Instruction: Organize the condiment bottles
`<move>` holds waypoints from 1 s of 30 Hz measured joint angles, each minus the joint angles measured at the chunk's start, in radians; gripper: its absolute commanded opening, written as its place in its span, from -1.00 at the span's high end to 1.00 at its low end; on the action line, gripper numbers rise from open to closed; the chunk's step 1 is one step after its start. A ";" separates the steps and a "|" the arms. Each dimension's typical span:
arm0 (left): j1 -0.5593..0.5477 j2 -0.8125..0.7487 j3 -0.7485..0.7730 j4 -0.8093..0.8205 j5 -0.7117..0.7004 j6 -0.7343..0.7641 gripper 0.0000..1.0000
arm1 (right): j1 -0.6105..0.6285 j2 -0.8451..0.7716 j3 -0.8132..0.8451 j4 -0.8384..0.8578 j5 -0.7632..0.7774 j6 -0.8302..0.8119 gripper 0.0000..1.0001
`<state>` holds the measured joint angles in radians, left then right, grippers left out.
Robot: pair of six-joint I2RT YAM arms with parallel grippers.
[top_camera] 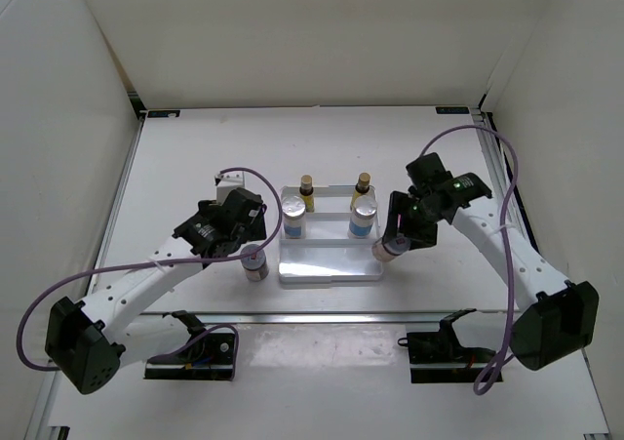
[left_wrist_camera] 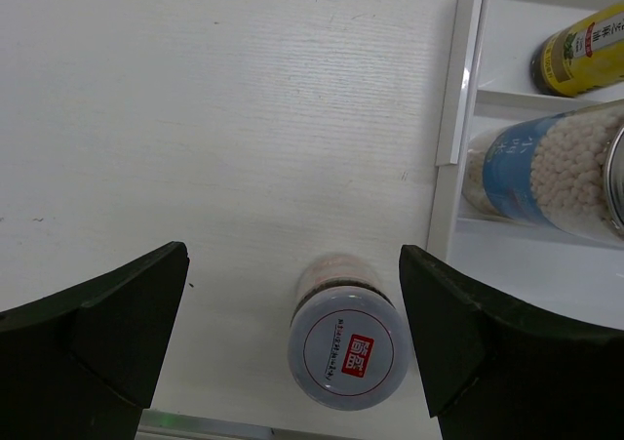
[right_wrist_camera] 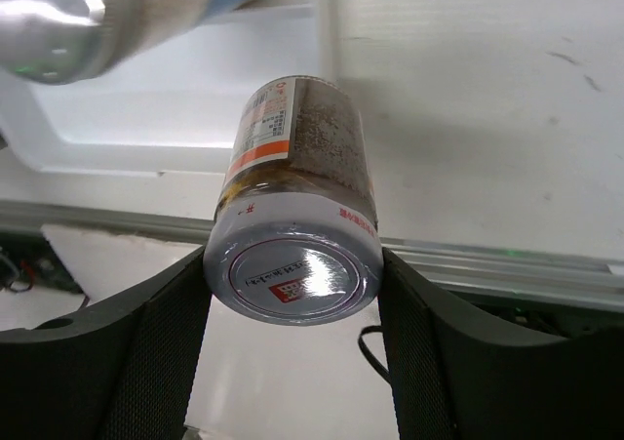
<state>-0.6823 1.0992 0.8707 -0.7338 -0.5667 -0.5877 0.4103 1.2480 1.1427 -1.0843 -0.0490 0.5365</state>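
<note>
Here, right tool [right_wrist_camera: 292, 299] clamping jar [right_wrist_camera: 297, 167] (silver-lidded)

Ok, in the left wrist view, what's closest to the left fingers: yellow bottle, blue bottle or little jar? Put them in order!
1. Little jar, on the table between the left fingers.
2. Blue bottle, on the tray, right side.
3. Yellow bottle, one tray step beyond, top right.

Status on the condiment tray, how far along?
Done: two yellow bottles on the back step of the tray, two blue-labelled bottles on the middle step. In hand: right gripper shut on one jar by the tray's front right corner. To do: second jar stands on the table beside the tray, under the open left gripper, ungripped; front step bare.
</note>
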 measured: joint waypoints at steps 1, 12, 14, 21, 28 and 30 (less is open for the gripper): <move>0.000 -0.002 0.000 0.000 0.000 0.000 -1.00 | 0.014 0.003 0.000 0.018 -0.014 0.002 1.00; 0.000 -0.019 0.000 0.000 -0.002 0.004 -1.00 | 0.116 0.156 -0.032 0.150 -0.061 0.041 1.00; 0.000 -0.021 0.000 0.000 -0.002 0.004 -1.00 | 0.122 0.190 -0.040 0.156 -0.061 0.050 1.00; 0.000 -0.028 -0.002 0.001 0.000 0.004 -1.00 | 0.160 0.243 -0.027 0.142 -0.043 0.063 -0.36; 0.000 -0.027 -0.014 0.000 0.040 0.009 -1.00 | 0.174 0.214 0.035 0.108 0.000 0.071 -1.00; 0.000 -0.027 -0.021 0.005 0.055 0.013 -1.00 | 0.174 0.178 0.060 0.092 0.016 0.075 -1.00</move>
<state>-0.6823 1.0718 0.8494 -0.7292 -0.5121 -0.5751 0.5846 1.4258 1.2022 -0.9928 -0.0330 0.6113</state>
